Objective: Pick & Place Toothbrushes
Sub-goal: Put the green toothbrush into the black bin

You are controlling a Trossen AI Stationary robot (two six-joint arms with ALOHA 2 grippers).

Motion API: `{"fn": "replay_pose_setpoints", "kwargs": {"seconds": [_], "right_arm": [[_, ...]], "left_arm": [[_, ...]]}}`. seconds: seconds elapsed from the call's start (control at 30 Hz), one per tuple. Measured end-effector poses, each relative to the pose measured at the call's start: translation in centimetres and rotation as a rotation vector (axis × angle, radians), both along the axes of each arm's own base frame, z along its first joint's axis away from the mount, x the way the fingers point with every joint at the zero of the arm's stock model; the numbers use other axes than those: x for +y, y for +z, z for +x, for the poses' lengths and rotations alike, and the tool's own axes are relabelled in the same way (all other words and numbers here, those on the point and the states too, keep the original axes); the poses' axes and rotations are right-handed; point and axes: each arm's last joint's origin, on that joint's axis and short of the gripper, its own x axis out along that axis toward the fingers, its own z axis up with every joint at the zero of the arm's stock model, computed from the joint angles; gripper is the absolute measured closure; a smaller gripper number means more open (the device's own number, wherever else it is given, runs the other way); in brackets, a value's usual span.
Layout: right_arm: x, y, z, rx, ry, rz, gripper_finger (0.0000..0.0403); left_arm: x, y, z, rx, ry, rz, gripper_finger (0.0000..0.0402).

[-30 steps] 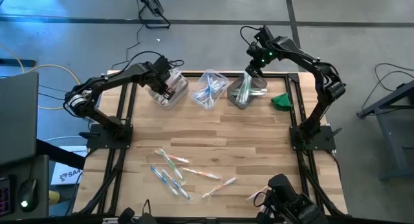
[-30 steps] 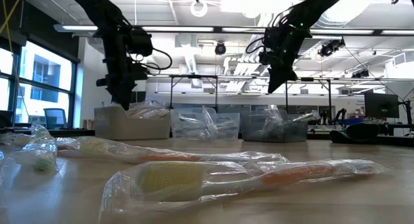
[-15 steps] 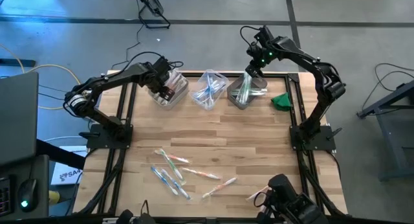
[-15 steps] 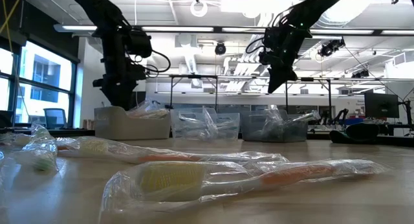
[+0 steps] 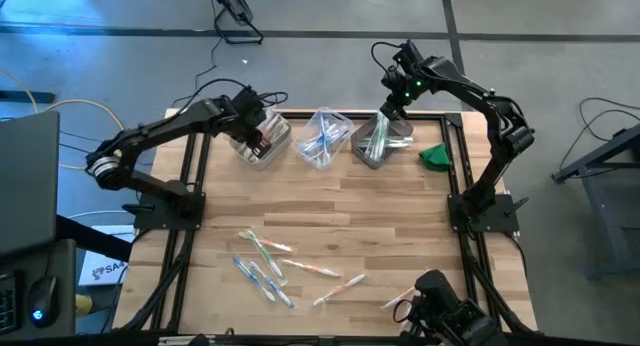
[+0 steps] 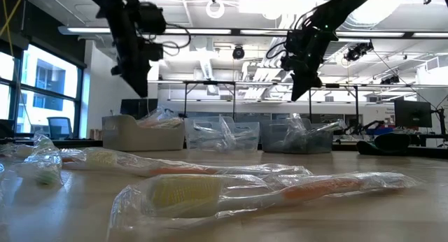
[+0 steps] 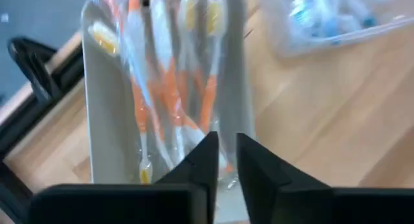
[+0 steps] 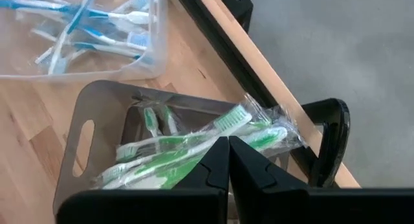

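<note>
Orange-handled toothbrushes [image 7: 169, 114] lie in the bin [image 7: 103, 140] directly below the left hand [image 7: 223, 160], nearly closed and empty; right hand [image 8: 228, 153], closed, hovers over green toothbrushes [image 8: 194, 143]

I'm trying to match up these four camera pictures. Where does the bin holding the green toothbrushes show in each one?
High view: the green-toothbrush bin is the rightmost of three, at the table's far edge.
Low view: rightmost bin, below the right tool.
Left wrist view: not in it; that one shows the orange-toothbrush bin.
Right wrist view: centre, just beyond the tool's fingers.
Shared landmark: the blue-toothbrush bin next to it, also in the right wrist view.
</note>
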Motion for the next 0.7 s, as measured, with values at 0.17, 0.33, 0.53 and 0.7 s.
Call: {"fn": "replay_pose_setpoints", "kwargs": {"seconds": [0.17, 0.33, 0.53, 0.7], "right_arm": [[0.2, 0.1, 0.2, -0.074, 0.054, 0.043, 0.0401], [0.4, 0.3, 0.4, -0.165, 0.129, 0.087, 0.0401], [1.4, 1.7, 0.6, -0.226, 0.175, 0.08, 0.0401], [3.4, 3.9, 0.9, -0.269, 0.191, 0.045, 0.0401]], "left_arm": [[-1.9, 1.6, -0.1, -0.056, -0.058, 0.041, 0.0394], [-3.4, 2.4, 0.2, -0.113, -0.093, 0.058, 0.0397], [-4.3, 2.8, 1.3, -0.181, -0.102, 0.081, 0.0396], [-4.3, 3.1, 1.8, -0.215, -0.106, 0.114, 0.0396]]}}
